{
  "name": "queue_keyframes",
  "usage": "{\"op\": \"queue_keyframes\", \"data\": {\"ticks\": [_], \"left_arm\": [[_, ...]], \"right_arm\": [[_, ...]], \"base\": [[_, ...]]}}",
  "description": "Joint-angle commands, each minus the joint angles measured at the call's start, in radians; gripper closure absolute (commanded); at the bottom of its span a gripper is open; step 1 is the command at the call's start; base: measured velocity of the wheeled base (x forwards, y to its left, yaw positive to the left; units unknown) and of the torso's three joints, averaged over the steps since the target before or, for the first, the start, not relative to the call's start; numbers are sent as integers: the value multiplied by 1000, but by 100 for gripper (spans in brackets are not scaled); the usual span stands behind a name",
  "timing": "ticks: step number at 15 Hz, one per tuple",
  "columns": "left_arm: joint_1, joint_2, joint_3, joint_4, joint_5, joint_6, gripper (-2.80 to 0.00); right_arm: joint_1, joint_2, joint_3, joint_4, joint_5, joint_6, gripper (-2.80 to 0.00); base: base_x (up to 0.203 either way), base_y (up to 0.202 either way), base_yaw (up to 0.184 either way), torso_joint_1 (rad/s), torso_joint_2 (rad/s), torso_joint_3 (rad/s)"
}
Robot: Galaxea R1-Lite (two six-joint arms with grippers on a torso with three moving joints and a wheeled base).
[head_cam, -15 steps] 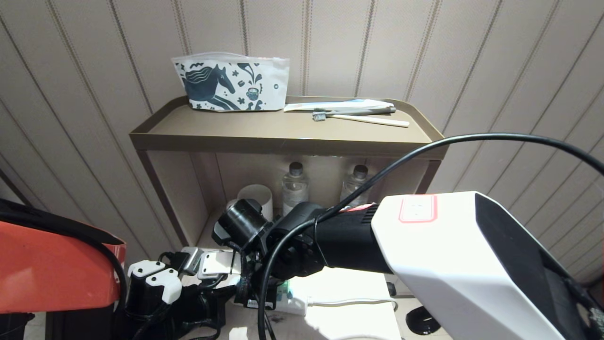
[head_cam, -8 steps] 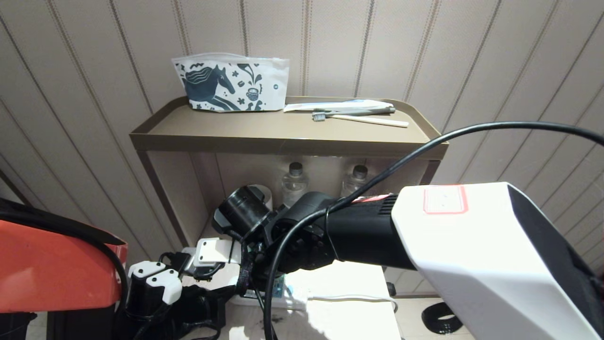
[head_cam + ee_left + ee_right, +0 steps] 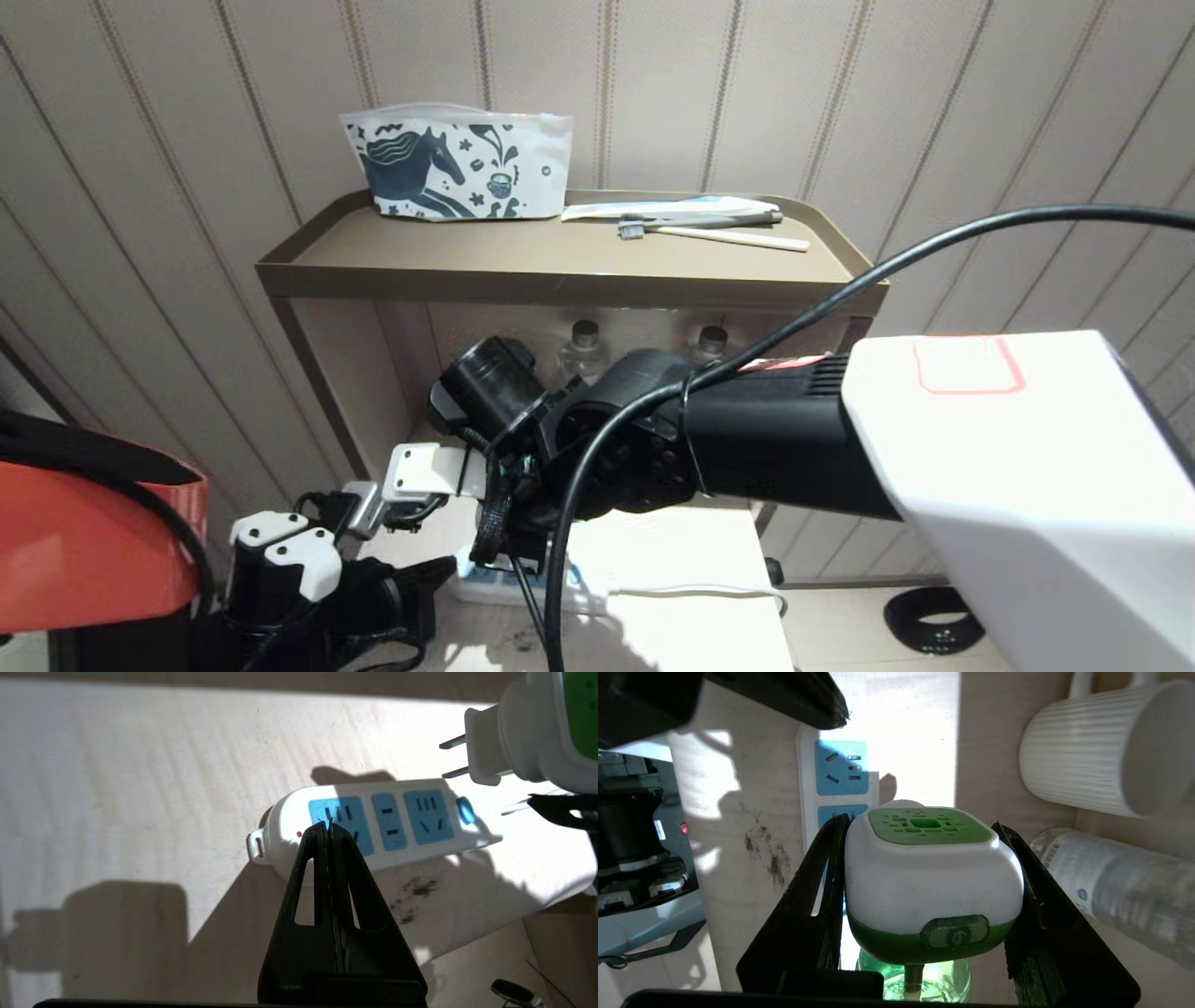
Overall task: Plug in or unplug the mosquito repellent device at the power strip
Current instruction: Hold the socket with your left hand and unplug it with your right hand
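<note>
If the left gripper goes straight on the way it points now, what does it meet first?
Most likely the power strip: the left gripper, jaws shut, points at its end socket near the red light. The gap between them is unclear.

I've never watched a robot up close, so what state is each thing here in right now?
mosquito repellent device: unplugged, prongs bare, clamped in the right gripper above the strip.
power strip: lying flat on the table, visible sockets empty.
right gripper: shut on the device.
left gripper: shut, empty, tip over the strip's end.
mug: on its side.
water bottle: capped state unseen here.
</note>
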Motion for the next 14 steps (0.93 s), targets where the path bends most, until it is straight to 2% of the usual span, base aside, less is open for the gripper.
{"op": "queue_keyframes", "data": {"ticks": [1, 5, 7, 9, 10, 12, 14], "left_arm": [[19, -155, 24, -52, 12, -2, 0], [78, -378, 70, -32, 42, 23, 0], [100, -528, 76, 56, 65, 46, 0], [115, -705, 71, 192, 77, 74, 0], [119, -809, 60, 286, 87, 92, 0], [123, -1042, 1, 572, 116, 117, 0], [125, -1300, -123, 1004, 136, 130, 0]], "right_arm": [[1, -50, 6, 9, -2, -1, 0], [9, -142, 87, 47, -7, 33, 0], [12, -188, 137, 48, -8, 45, 0], [19, -223, 175, 45, -9, 55, 0], [27, -233, 186, 45, -18, 61, 0], [40, -261, 194, 47, -42, 69, 0], [51, -293, 212, 49, -50, 86, 0]], "base": [[0, 0, 0, 0, 0, 0], [0, 0, 0, 0, 0, 0], [0, 0, 0, -1, 3, 14], [0, 0, 0, 0, 0, 0], [0, 0, 0, 0, 0, 0], [0, 0, 0, 0, 0, 0], [0, 0, 0, 0, 0, 0]]}}
